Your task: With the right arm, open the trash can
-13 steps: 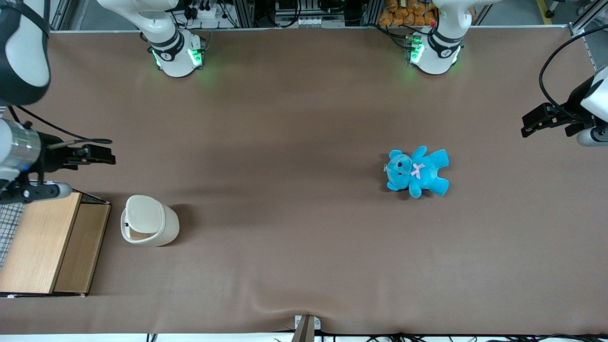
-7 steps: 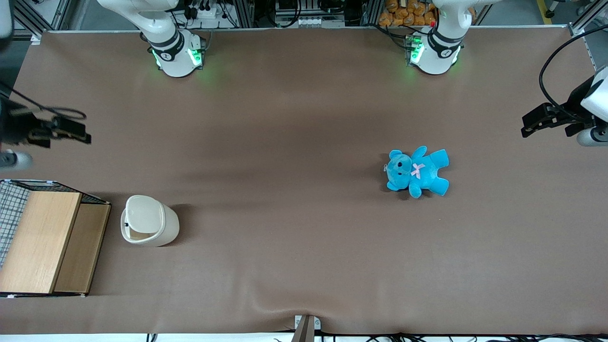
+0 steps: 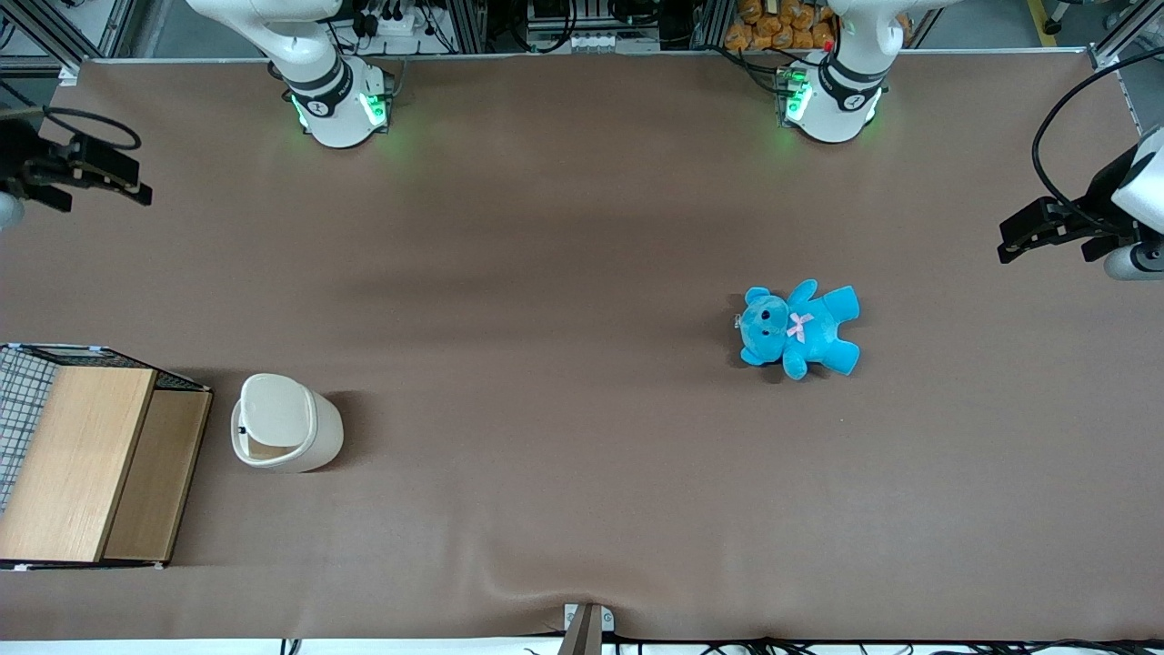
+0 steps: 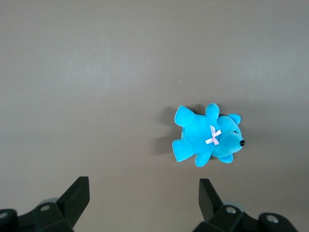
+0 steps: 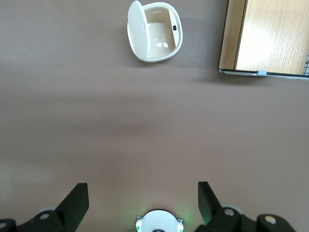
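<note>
The cream-white trash can [image 3: 286,435] stands on the brown table beside the wooden-topped box. Its lid is tilted up on edge and the inside of the bin shows in the right wrist view [image 5: 155,33]. My right gripper [image 3: 127,182] hangs at the working arm's end of the table, well apart from the trash can and farther from the front camera than it. In the right wrist view the gripper [image 5: 141,189] is open and empty, with its fingers wide apart.
A wooden-topped wire-mesh box [image 3: 82,464] stands right beside the trash can and also shows in the right wrist view [image 5: 270,36]. A blue teddy bear [image 3: 798,329] lies toward the parked arm's end. The working arm's base [image 3: 336,100] stands at the table's back edge.
My right gripper has moved away from the trash can and box, farther from the front camera. The trash can and its lid have not moved.
</note>
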Controlling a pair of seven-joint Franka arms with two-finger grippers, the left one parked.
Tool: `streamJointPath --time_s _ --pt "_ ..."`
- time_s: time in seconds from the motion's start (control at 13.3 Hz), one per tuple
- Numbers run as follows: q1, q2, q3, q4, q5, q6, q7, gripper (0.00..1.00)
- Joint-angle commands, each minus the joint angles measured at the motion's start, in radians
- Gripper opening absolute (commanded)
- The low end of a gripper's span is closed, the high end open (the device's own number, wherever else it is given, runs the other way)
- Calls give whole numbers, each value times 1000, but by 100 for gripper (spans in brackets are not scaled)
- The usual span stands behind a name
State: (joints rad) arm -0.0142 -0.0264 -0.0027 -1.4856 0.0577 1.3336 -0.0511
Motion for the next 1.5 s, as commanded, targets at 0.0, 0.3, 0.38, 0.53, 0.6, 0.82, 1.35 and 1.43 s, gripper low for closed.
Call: streamJointPath --time_s 0.0,0.3,0.38,0.53,0.6,0.82,1.35,1.43 --pt "-10 -66 10 -77 -22 29 11 100" --pt "-15 -50 10 -58 -39 79 -1 100" --pt "-15 -46 10 -53 -35 81 -3 100" --pt "-15 -18 10 -13 -35 81 -4 100" --pt "-18 3 10 1 -35 81 -3 100" --pt "-20 31 9 36 -35 81 -1 100" --pt "-18 33 9 33 -41 82 -4 100" --pt "-18 33 9 27 -41 84 -3 100"
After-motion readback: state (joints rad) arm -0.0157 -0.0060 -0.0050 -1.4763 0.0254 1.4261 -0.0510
